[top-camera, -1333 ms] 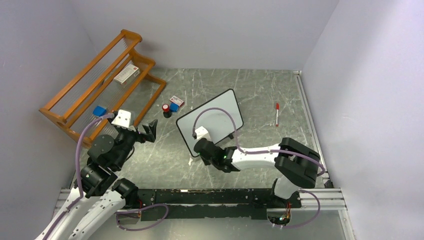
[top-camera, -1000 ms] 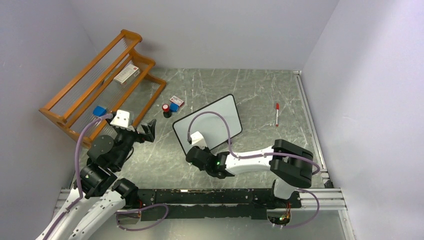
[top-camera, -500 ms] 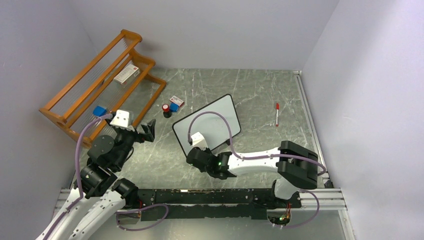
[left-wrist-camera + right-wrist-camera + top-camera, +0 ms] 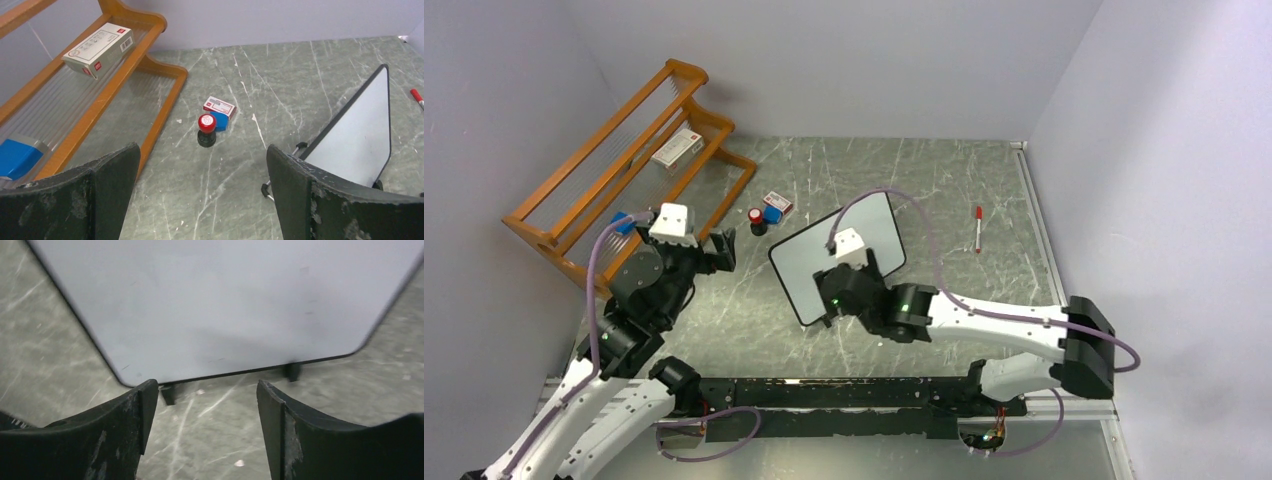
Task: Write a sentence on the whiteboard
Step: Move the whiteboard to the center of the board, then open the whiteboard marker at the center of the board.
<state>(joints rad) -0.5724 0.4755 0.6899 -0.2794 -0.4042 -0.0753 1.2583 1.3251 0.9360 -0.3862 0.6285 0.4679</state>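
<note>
The whiteboard (image 4: 802, 268) is standing tilted mid-tabletop — the right hand (image 4: 204, 389) is hovering at its lower edge, spread apart, holding nothing. The left hand (image 4: 200, 155), also apart, is hovering near the left edge.

table (image 4: 944, 170) | grey stone | holds: whiteboard (image 4: 799, 265), marker (image 4: 977, 228), wooden rack (image 4: 686, 72), stamp (image 4: 755, 216)

blocked: whiteboard (image 4: 802, 265), rack (image 4: 589, 143) (far left) | open: bare table (image 4: 944, 170) behind whiteboard
</note>
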